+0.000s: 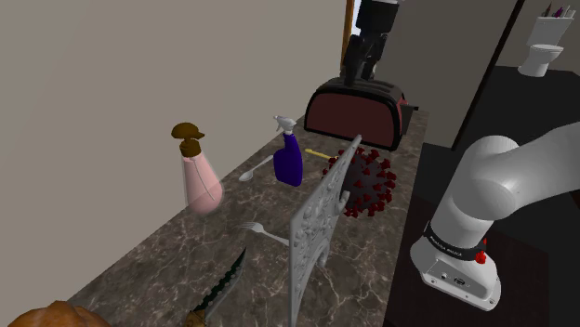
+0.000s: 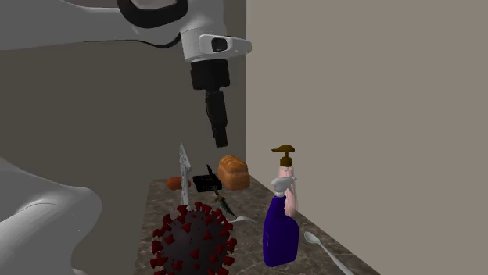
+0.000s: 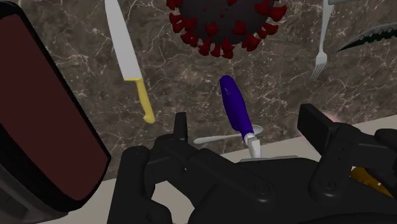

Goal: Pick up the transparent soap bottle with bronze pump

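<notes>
The soap bottle (image 1: 199, 175) has a pale pink see-through body and a bronze pump. It stands upright on the dark marble counter (image 1: 177, 255) near the wall. In the second exterior view, the soap bottle's pump (image 2: 283, 153) rises behind a blue spray bottle (image 2: 280, 230). My gripper (image 1: 356, 72) hangs high above the counter, over the toaster end, well apart from the soap bottle. In the wrist view the gripper (image 3: 246, 118) is open, its fingers (image 3: 181, 126) spread with nothing held. The bronze pump (image 3: 368, 179) peeks past the hand.
A dark red toaster (image 1: 358, 111), a red spiky virus model (image 1: 369, 183), the blue spray bottle (image 1: 289, 160) and a grey ornate panel (image 1: 311, 232) stand on the counter. A yellow-handled knife (image 3: 127, 57), spoon (image 1: 256, 170), fork (image 1: 263, 232), serrated knife (image 1: 223, 288) and bread (image 2: 233, 172) lie around.
</notes>
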Robot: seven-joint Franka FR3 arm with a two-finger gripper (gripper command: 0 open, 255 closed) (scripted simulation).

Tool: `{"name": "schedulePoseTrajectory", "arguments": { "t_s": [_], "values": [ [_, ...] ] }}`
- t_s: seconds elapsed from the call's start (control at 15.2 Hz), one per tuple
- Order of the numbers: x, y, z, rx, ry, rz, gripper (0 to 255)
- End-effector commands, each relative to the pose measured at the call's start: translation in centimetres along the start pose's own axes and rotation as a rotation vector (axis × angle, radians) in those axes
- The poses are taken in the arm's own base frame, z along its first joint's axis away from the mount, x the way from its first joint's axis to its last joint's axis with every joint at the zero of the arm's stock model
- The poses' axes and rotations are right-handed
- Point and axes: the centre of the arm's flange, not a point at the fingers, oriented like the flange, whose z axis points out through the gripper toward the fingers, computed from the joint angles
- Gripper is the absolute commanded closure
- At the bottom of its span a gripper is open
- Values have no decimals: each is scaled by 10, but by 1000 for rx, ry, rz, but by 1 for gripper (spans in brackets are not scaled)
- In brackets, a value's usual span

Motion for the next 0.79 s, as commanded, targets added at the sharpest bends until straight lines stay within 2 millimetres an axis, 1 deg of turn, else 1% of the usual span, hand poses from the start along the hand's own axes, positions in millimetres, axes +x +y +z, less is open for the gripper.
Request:
{"name": "schedulePoseTrajectory", "arguments": {
  "t_s": [0.0,0.73],
  "values": [
    [0,0,0,0,0,0,0],
    [69,-111,49,10,60,44,0]
  ]
}}
